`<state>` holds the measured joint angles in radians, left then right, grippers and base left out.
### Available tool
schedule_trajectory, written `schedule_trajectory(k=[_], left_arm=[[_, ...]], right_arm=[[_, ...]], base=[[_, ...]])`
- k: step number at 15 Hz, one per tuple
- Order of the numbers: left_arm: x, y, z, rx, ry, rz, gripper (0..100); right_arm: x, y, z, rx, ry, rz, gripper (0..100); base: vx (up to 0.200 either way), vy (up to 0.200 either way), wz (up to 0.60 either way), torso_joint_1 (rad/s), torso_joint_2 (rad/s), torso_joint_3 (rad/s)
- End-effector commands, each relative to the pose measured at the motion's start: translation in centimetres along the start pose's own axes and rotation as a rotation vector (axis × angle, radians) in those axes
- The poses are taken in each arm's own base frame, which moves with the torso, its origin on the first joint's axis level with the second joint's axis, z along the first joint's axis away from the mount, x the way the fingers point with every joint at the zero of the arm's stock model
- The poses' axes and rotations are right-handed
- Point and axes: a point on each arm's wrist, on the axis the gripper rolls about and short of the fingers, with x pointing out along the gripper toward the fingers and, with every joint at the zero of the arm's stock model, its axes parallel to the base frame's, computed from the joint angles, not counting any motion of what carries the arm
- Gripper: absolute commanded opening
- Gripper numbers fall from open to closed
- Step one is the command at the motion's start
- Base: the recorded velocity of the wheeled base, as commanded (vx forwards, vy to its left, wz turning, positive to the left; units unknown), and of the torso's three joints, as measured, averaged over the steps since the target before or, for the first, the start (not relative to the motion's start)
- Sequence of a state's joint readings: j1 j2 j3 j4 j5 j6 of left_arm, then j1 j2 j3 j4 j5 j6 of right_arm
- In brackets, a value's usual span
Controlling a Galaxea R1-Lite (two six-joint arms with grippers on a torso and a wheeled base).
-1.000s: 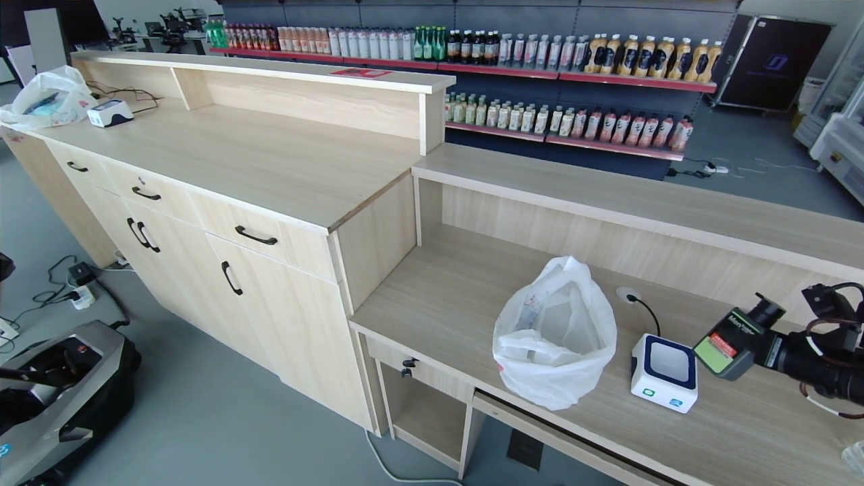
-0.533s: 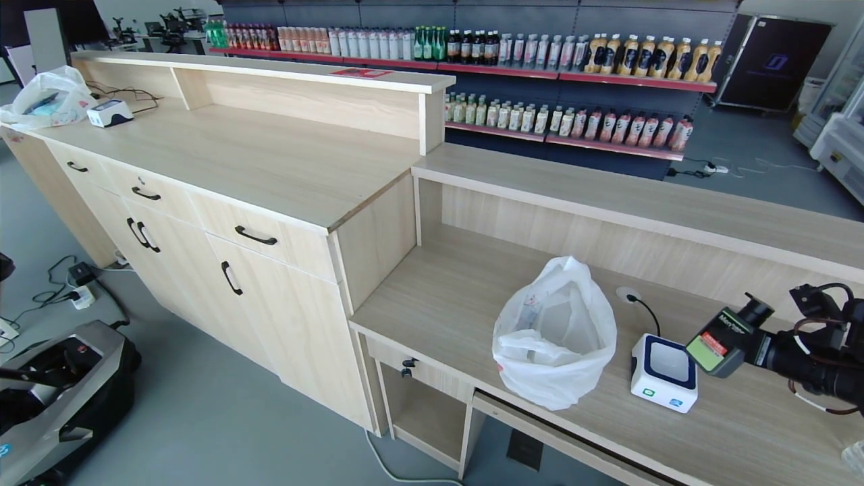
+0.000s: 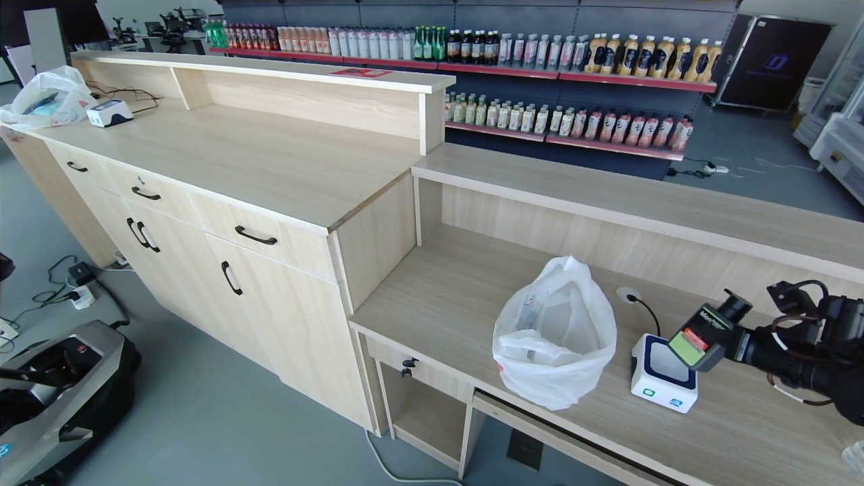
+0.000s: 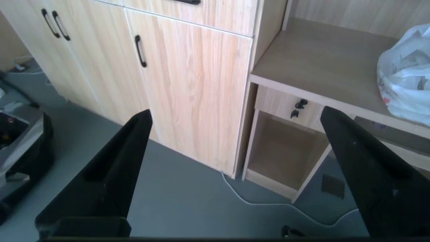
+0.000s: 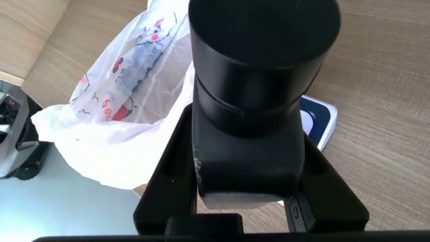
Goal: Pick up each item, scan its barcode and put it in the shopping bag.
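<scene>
On the wooden counter (image 3: 445,297), shopping bag (image 3: 553,334) beside scanner (image 3: 661,374); bottle shelves (image 3: 560,74) behind.

We are looking across a shop's checkout area, where red-edged shelves (image 3: 607,79) are carrying rows of bottled drinks (image 3: 472,47) behind a light wooden checkout counter (image 3: 445,290) that is bearing a white barcode scanner (image 3: 656,379) beside a plastic shopping bag (image 3: 553,337).

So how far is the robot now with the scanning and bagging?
Under way. The shopping bag seems to hold nothing yet. In hand: the right gripper holds a dark bottle close over the scanner. Left: putting that bottle into the bag.
</scene>
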<state>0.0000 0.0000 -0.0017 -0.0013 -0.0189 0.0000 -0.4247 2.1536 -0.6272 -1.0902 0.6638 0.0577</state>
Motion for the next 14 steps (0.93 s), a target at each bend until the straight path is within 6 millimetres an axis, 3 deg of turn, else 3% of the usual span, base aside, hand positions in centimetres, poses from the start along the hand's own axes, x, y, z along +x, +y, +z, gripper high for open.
schedule_trajectory(k=[1, 4, 14], left_arm=[[0.0, 0.0, 0.0, 0.0, 0.0, 0.001, 100], [0.0, 0.0, 0.0, 0.0, 0.0, 0.001, 100], [0.0, 0.0, 0.0, 0.0, 0.0, 0.001, 100]], right_arm=[[0.9, -0.1, -0.1, -0.005, 0.003, 0.011, 0], [1.8, -0.4, 0.3, -0.022, -0.008, 0.022, 0], [2.5, -0.1, -0.3, -0.017, 0.01, 0.036, 0]], base=[[0.0, 0.0, 0.0, 0.0, 0.0, 0.0], [0.0, 0.0, 0.0, 0.0, 0.0, 0.0], [0.0, 0.0, 0.0, 0.0, 0.0, 0.0]])
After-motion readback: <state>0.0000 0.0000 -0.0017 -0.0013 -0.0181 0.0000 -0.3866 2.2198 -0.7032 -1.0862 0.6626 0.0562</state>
